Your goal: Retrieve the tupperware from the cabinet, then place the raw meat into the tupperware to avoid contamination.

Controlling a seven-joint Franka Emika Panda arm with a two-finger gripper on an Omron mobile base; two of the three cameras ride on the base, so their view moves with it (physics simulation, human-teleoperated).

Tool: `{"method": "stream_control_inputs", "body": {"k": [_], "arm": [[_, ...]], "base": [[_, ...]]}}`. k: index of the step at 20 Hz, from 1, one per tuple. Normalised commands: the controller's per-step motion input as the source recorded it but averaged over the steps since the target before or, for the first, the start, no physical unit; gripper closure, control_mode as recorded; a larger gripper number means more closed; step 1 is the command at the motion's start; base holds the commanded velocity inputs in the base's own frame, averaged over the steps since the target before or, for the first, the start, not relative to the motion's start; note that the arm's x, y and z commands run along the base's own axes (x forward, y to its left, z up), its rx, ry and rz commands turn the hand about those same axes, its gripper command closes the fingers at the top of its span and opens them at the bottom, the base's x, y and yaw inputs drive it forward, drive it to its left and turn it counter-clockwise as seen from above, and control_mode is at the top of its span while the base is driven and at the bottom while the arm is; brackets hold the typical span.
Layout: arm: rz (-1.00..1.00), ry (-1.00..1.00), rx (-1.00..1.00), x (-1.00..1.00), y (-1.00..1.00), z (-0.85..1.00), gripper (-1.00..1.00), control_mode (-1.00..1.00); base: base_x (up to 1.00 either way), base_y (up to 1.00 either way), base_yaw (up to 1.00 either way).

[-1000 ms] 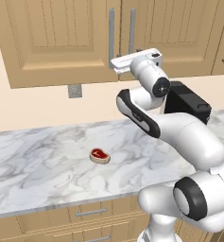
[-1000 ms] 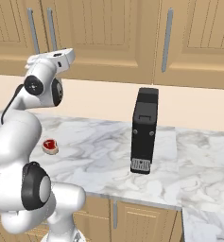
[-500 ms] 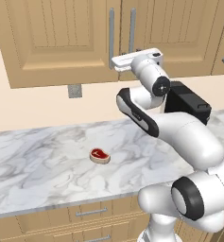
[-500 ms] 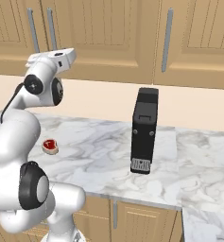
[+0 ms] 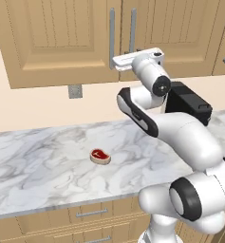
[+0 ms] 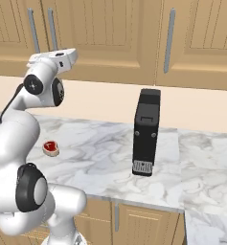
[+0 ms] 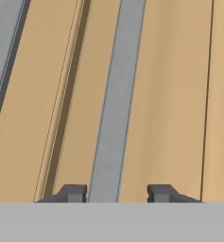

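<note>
The cabinet (image 5: pixel 61 38) hangs above the counter with its doors closed, so the tupperware is hidden. My gripper (image 7: pixel 116 191) is raised to the cabinet front (image 7: pixel 170 94), jaws straddling a vertical grey bar handle (image 7: pixel 116 94) beside the door seam. The left fingertip (image 7: pixel 74 192) sits against the bar. The right fingertip (image 7: pixel 159 192) stands a little off it, so the jaws are open around the handle. The raw meat (image 5: pixel 100 155), a small red slice with a pale rim, lies on the marble counter (image 5: pixel 47 175), left of the arm and well below the hand. It also shows low beside the arm (image 6: pixel 51 148).
A tall black coffee machine (image 6: pixel 146 131) stands on the counter to the right of the arm. A second grey handle (image 7: pixel 4 71) runs on the neighbouring door. A wall outlet (image 5: pixel 75 91) sits under the cabinet. Drawers with horizontal handles (image 5: pixel 91 213) lie below the counter.
The arm has stayed at the cabinet front. Nothing on the counter has moved.
</note>
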Motion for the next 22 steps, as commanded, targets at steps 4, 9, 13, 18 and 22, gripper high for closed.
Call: {"method": "stream_control_inputs", "body": {"k": [4,9,13,18,22], "arm": [[-0.1,0.0,-0.02,0.23,0.4,-0.04,1.0,-1.0],[-0.12,0.0,-0.03,0.09,0.5,-0.08,1.0,-1.0],[-0.08,0.03,-0.03,0.04,0.52,-0.1,1.0,-1.0],[-0.01,0.08,-0.01,0.06,0.26,-0.02,1.0,-1.0],[0.0,0.01,0.0,0.01,0.01,0.0,1.0,-1.0]], "base": [[0.0,0.0,0.0],[0.0,0.0,0.0],[0.0,0.0,0.0],[0.0,0.0,0.0],[0.0,0.0,0.0]]}}
